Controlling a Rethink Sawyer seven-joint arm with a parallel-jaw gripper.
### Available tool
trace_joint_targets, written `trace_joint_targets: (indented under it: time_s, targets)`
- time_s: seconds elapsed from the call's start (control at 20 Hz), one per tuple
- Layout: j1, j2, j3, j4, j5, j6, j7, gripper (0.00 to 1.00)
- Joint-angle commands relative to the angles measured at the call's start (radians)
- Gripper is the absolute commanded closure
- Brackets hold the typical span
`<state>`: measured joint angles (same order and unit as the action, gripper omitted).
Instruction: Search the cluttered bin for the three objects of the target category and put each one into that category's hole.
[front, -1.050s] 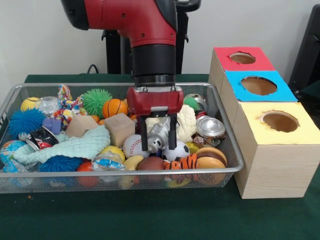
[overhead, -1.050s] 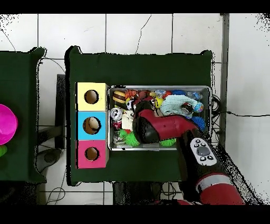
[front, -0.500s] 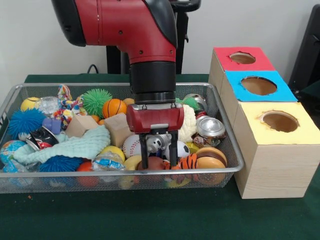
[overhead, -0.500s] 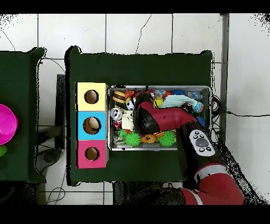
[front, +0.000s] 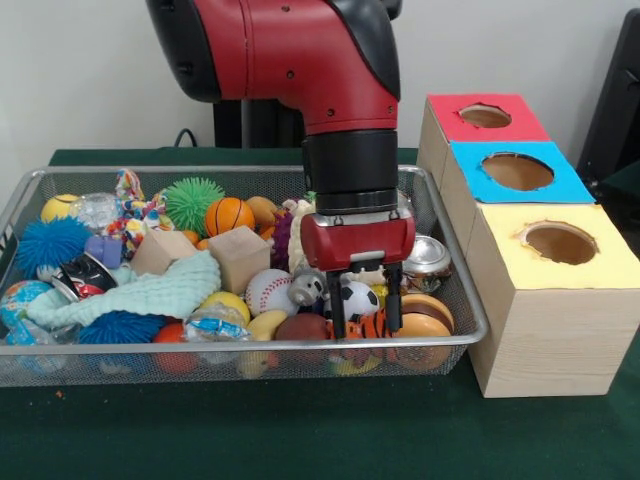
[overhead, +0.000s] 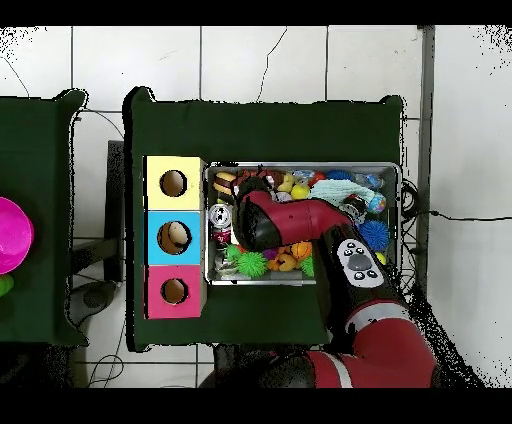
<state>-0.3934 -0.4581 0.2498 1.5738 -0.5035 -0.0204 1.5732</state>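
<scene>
My gripper (front: 366, 330) hangs low in the front right part of the wire bin (front: 470, 330), open. Its fingers (front: 337, 318) straddle an orange striped tiger toy (front: 366, 322), with a soccer ball (front: 358, 298) just behind them. A grey plush (front: 305, 287) and a baseball (front: 268, 290) lie to the left, a burger toy (front: 424, 322) and a crushed can (front: 429, 255) to the right. A basketball (front: 229, 215) sits further back. Yellow (front: 560, 243), blue (front: 517, 171) and red (front: 486, 116) holes top the boxes. From overhead the arm (overhead: 290, 220) hides the gripper.
The bin also holds a wooden block (front: 240, 257), a mint cloth (front: 150, 292), green (front: 190, 203) and blue (front: 50, 243) spiky balls. The boxes stand against the bin's right side. A pink object (overhead: 12, 235) lies on a separate table at the overhead view's left edge.
The arm has swung right and towards the bin's front, sinking lower. The gripper has gone from around the grey plush to over the tiger toy, and the plush now lies to its left.
</scene>
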Motion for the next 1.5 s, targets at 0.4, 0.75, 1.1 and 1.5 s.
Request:
trace_joint_targets:
  time_s: [0.4,0.75,1.1,1.5]
  targets:
    - [0.019,0.1,-0.049,-0.041,-0.005,0.133,0.069,0.0]
    - [0.042,0.127,-0.077,-0.063,-0.002,0.14,0.068,0.0]
    - [0.037,0.144,-0.063,-0.069,0.014,0.23,0.044,1.0]
    - [0.068,0.051,-0.096,-0.031,0.068,0.481,0.002,1.0]
